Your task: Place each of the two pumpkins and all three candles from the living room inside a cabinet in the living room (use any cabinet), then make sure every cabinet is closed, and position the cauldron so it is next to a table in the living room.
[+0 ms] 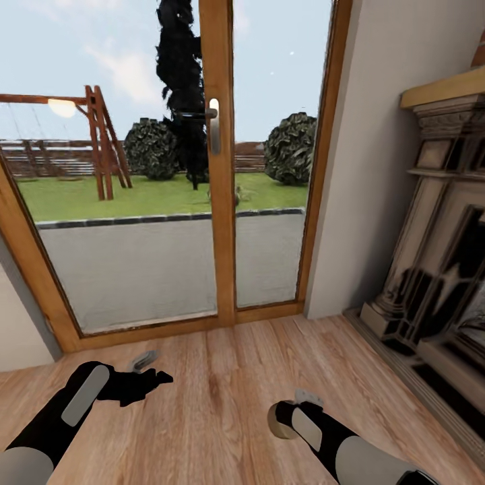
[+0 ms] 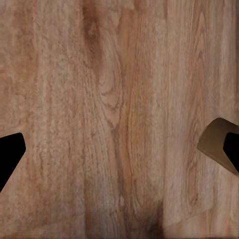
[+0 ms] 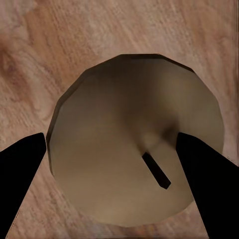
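Note:
A pale beige candle (image 3: 134, 134) with a short dark wick sits between the black fingers (image 3: 20, 184) of my right gripper (image 3: 119, 164), end-on in the right wrist view. In the head view that gripper (image 1: 281, 416) holds the candle (image 1: 274, 420) low over the wooden floor. My left gripper (image 1: 153, 381) hangs open and empty over the floorboards, with a black finger (image 2: 10, 154) at each side edge of the left wrist view. The pumpkins, cabinet, cauldron and table are out of view.
A wood-framed glass door (image 1: 217, 168) with a metal handle stands ahead, with a garden beyond it. A stone fireplace (image 1: 438, 269) juts out along the right wall. A plain wall (image 1: 377, 155) separates the two. Wooden floor (image 1: 215, 404) lies under both arms.

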